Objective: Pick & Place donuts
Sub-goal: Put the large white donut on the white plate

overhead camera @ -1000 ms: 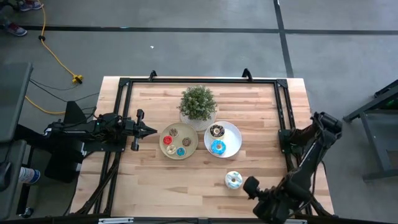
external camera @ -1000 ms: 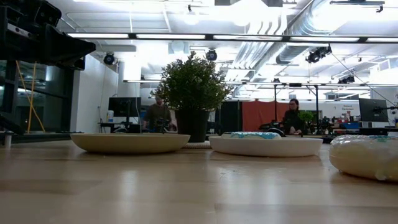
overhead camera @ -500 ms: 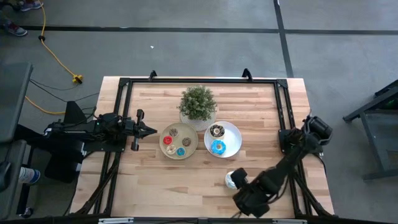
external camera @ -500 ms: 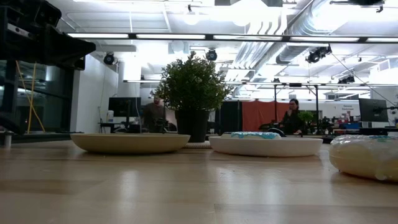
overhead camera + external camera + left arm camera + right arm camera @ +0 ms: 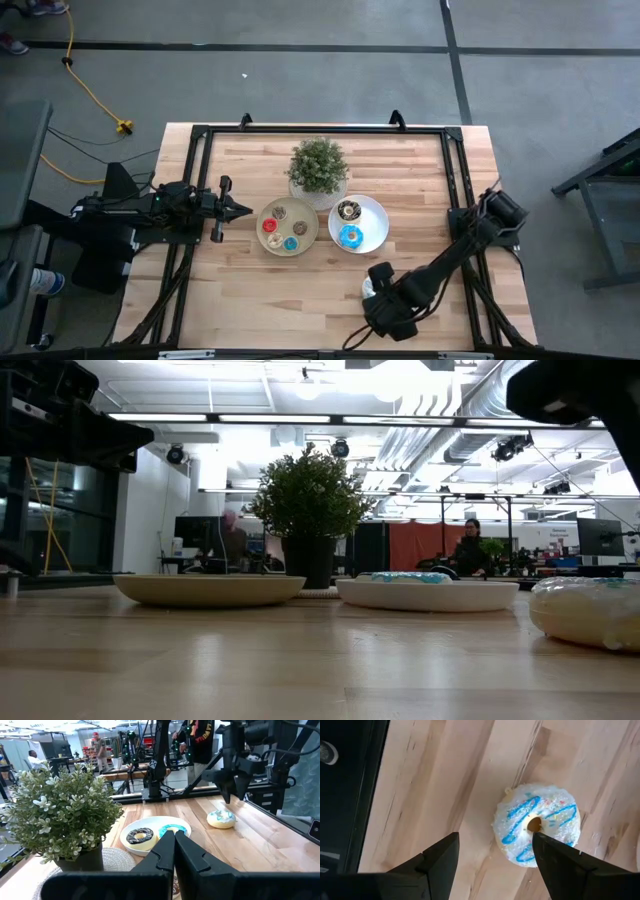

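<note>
Above the front right part of the wooden table point(image 5: 240, 290), the right gripper point(image 5: 492, 857) hangs with its two dark fingers spread apart and nothing between them. Directly beneath it, seen from the wrist, lies a white donut point(image 5: 536, 830) with blue drizzle, flat on the bare wood. One fingertip sits over the donut's centre hole, while the other is off to the side over plain wood, so the claw looks offset rather than centred. From overhead, the arm hides most of this donut.

To do the pick well, the claw probably needs to shift sideways until the fingers straddle the ring, then descend straight and close gently, since the toy looks soft and could roll or squash.

Farther out, toward the table's middle, a round white plate point(image 5: 374, 217) holds a chocolate donut point(image 5: 349, 210) and a blue donut point(image 5: 350, 237). Just beside it, a tan plate point(image 5: 309, 234) carries five smaller donuts, among them a red one point(image 5: 271, 226). A potted plant point(image 5: 318, 166) stands behind the plates.

At the table's left edge, the left gripper point(image 5: 174, 836) waits with its fingers pressed together, pointing toward the plates and holding nothing.
</note>
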`<control>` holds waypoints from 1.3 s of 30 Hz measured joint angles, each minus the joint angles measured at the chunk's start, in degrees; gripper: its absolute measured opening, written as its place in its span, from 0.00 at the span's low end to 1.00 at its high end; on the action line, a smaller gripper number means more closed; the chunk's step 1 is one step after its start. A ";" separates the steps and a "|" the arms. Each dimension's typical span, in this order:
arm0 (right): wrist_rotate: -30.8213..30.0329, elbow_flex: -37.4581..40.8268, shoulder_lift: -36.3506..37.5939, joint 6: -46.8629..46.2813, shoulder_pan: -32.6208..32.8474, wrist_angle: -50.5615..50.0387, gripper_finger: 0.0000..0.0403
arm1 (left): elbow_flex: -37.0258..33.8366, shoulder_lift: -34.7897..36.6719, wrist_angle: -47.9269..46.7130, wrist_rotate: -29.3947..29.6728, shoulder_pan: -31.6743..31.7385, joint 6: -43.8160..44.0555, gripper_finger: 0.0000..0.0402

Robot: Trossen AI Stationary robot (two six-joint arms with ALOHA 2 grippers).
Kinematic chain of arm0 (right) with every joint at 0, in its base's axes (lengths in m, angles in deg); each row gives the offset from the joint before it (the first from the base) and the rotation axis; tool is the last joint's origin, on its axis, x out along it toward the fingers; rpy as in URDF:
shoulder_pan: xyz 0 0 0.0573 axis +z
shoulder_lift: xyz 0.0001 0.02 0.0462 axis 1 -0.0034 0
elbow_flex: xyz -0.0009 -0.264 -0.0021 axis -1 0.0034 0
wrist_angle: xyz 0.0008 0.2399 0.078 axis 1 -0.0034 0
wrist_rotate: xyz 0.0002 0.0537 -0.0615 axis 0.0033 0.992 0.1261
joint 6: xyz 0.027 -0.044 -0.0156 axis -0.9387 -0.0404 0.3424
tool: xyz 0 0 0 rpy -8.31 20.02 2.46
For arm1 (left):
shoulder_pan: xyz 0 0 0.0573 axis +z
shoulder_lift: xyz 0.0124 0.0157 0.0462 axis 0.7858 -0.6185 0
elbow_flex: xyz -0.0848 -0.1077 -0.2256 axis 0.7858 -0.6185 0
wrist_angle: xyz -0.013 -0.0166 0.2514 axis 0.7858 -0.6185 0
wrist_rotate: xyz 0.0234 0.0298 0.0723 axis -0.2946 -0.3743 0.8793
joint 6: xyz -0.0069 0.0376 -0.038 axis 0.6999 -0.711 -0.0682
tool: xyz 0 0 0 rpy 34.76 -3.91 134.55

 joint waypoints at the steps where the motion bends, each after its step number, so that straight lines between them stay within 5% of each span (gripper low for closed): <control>1: 0.00 0.00 -0.30 -0.06 -0.11 0.00 0.60 | 0.00 -0.01 0.00 -0.02 0.01 0.01 0.00; 39: -0.57 5.20 -1.40 0.51 -2.26 5.99 0.60 | 0.02 -0.02 -0.02 -0.02 0.00 0.02 0.00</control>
